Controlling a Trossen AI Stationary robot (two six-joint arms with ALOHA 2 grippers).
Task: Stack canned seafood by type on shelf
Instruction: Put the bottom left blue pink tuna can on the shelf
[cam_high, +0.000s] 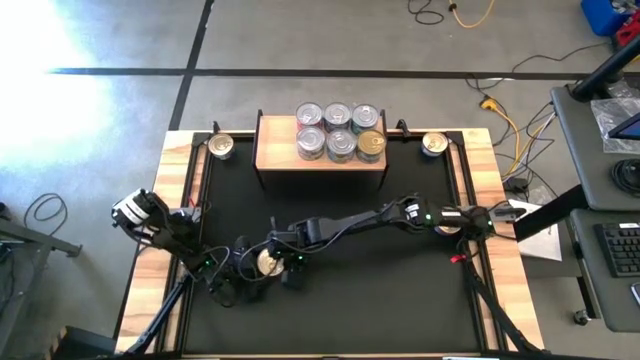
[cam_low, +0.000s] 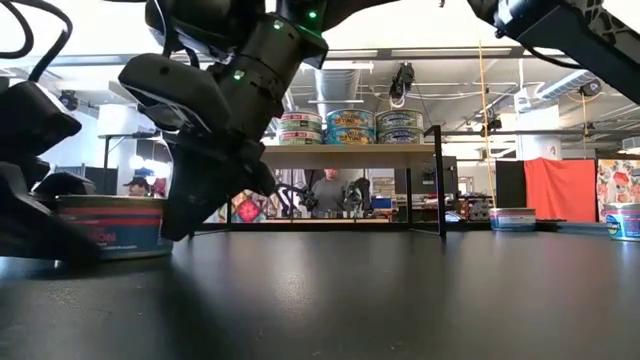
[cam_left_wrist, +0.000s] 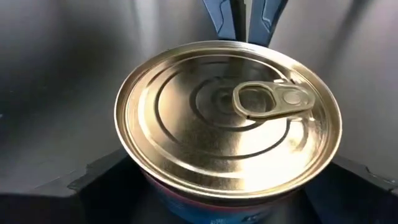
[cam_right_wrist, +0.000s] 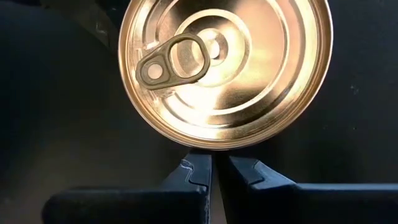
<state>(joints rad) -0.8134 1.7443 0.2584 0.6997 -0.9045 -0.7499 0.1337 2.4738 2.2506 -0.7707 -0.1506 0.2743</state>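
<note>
Your left fingers (cam_left_wrist: 205, 199) stand wide around the round gold-lidded tin (cam_high: 267, 262), lower left of the high view. Your right fingers (cam_right_wrist: 213, 177) are closed and empty, just beside its rim. Left is nearer.

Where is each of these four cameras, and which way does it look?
High: above the table, looking straight down; both arms, the shelf and the gold can show.
Low: at tabletop height, looking across; an arm and the can show.
Left wrist: on the left arm; open claw around the can.
Right wrist: on the right arm; shut claw beside the can.
All four share that can.
</note>
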